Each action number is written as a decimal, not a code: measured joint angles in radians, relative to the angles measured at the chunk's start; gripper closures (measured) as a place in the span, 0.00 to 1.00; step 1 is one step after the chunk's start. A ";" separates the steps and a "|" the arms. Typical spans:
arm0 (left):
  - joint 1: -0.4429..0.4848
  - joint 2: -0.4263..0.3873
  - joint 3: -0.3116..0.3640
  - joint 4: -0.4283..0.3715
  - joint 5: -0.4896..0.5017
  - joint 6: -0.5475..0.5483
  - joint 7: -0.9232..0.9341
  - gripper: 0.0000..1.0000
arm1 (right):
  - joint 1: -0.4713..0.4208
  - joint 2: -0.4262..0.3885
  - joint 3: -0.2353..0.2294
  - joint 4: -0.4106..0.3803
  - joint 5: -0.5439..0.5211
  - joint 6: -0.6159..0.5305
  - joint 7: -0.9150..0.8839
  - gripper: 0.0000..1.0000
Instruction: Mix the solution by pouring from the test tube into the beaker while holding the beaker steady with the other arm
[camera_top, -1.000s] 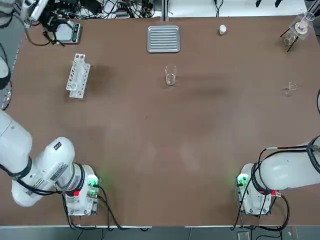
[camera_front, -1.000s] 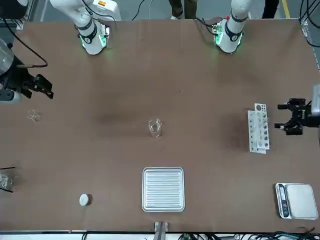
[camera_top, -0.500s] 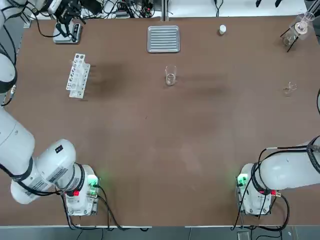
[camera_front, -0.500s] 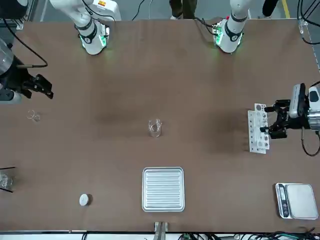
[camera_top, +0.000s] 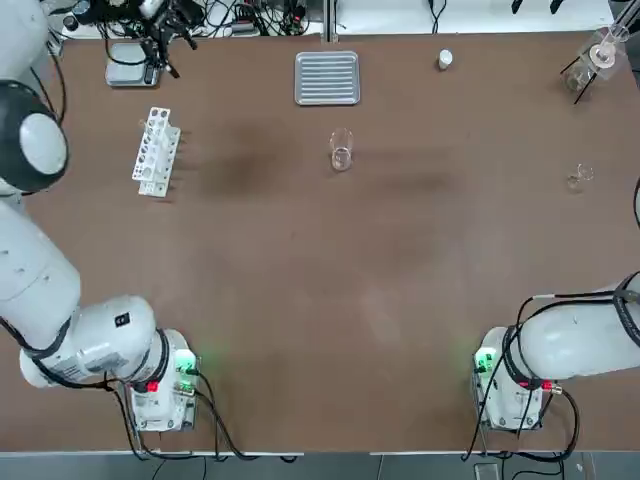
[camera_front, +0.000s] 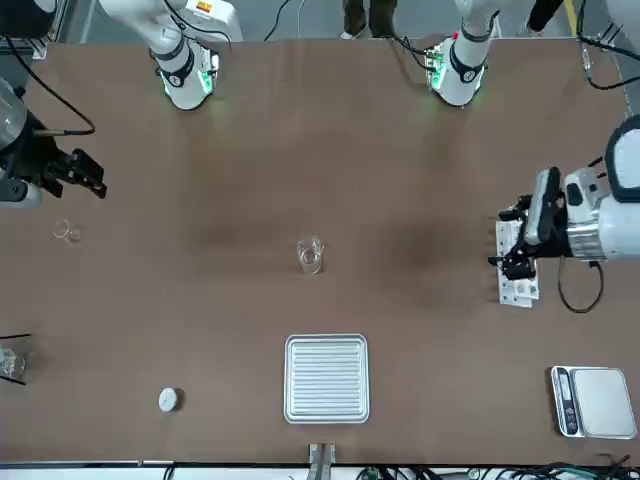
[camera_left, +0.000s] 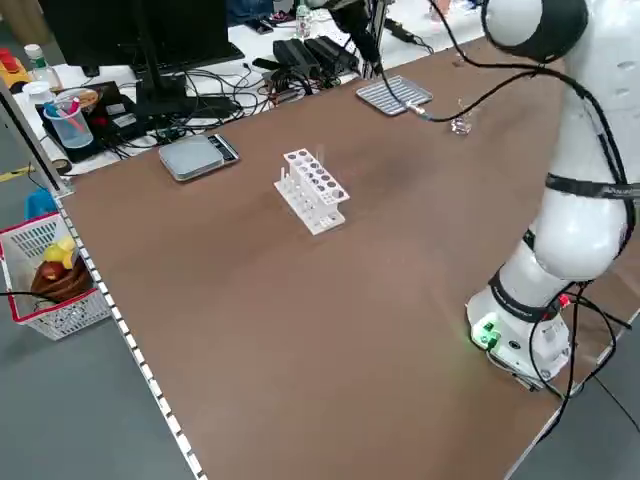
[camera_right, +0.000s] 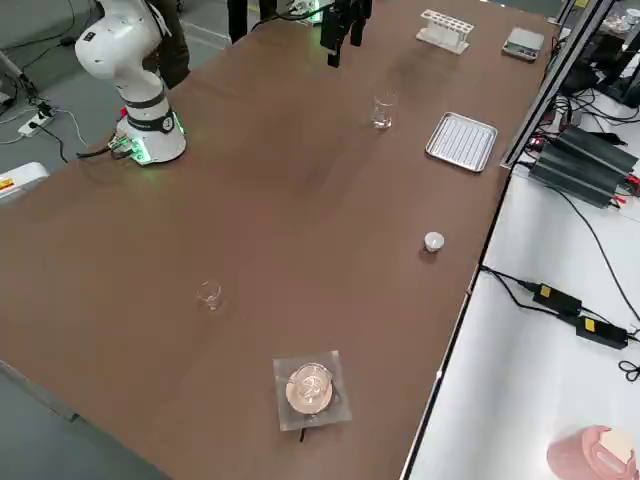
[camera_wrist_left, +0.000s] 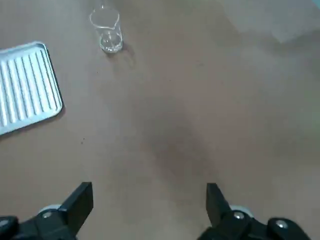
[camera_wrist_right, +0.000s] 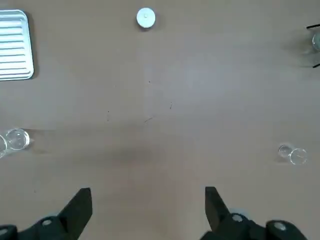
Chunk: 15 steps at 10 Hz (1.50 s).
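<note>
1. The beaker (camera_top: 341, 152) is small, clear and thin-walled glass. I judge it light, stiff, slick and breakable, and easy to tip if nudged. It is best taken low on its side wall with soft pressure, clear of the rim.
2. It stands upright on the tabletop (camera_top: 330, 300) with its mouth up and its long axis vertical. Seen from overhead, it is toward 12 o'clock from the tabletop's middle, standing alone with nothing touching it. Whether it holds liquid cannot be told.
3. The test tube rack (camera_top: 155, 151) lies well apart at the beaker's 9 o'clock, and its long side runs roughly 12 to 6.
   - I cannot tell for sure whether a test tube stands in it.
   - A tube there would point straight up. It would be slim, slippery glass, best pinched just below its mouth.
4. The ribbed metal tray (camera_top: 327, 78) sits near the beaker at 12 o'clock. A white cap (camera_top: 445, 60) is at about 1 o'clock, and a small glass (camera_top: 580, 178) is far off at 3 o'clock.
5. The left gripper (camera_front: 512, 242) hangs high, off to the side of the rack toward the beaker, jaws spread and holding nothing.
6. The right gripper (camera_front: 93, 175) hovers far toward the beaker's 3 o'clock, near the small glass, jaws also spread and empty.
</note>
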 joint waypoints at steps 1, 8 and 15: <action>-0.117 -0.007 0.105 0.000 0.000 0.006 -0.046 0.00 | 0.000 0.000 0.000 0.000 0.000 0.001 0.000 0.00; -0.480 -0.051 0.405 0.000 0.009 0.179 -0.514 0.00 | -0.012 0.000 -0.001 0.000 -0.001 0.001 0.000 0.00; -0.486 -0.058 0.407 0.008 0.084 0.363 -1.010 0.00 | -0.014 0.000 0.000 0.000 -0.001 0.003 0.000 0.00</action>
